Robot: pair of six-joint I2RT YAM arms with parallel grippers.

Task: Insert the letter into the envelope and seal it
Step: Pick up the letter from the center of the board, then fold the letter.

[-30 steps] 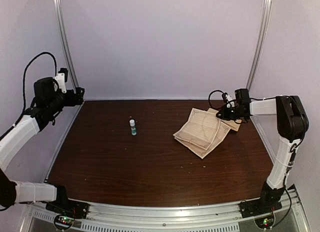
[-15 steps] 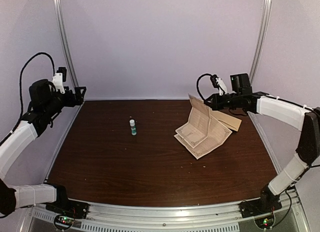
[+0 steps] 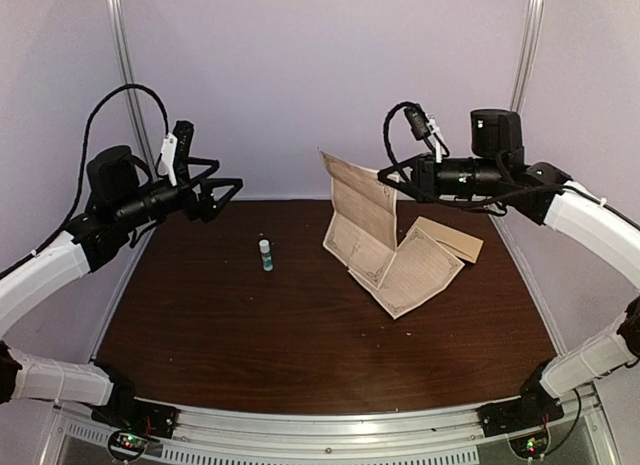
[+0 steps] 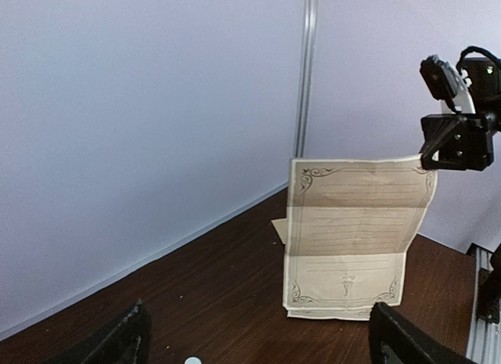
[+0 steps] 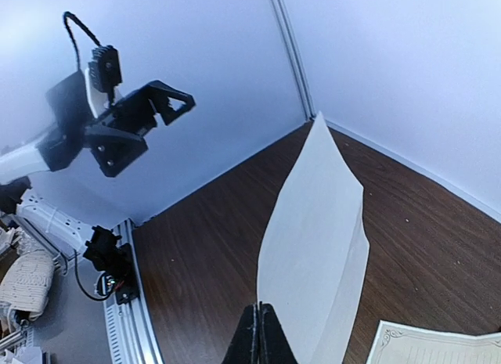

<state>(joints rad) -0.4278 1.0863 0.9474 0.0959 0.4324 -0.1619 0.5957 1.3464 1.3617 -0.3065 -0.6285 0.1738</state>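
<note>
The letter (image 3: pixel 358 217), a cream sheet with a dark decorative border, hangs upright over the table. My right gripper (image 3: pixel 387 175) is shut on its top corner. Its lower edge rests on the table, against a second bordered sheet (image 3: pixel 422 271) lying flat. In the left wrist view the letter (image 4: pixel 356 239) faces the camera, creased into panels. In the right wrist view its blank back (image 5: pixel 321 239) rises from my shut right gripper (image 5: pixel 260 339). The tan envelope (image 3: pixel 458 239) lies flat behind the sheets. My left gripper (image 3: pixel 226 190) hovers open at the left, holding nothing.
A small glue stick (image 3: pixel 265 254) with a teal base stands on the brown table (image 3: pixel 250 335), left of the letter. Pale walls close in the back and sides. A metal rail (image 3: pixel 330 425) runs along the near edge.
My right gripper has risen and swung left with the letter's corner, lifting the sheet from flat to upright. My left arm has moved right and forward, jaws still open.
</note>
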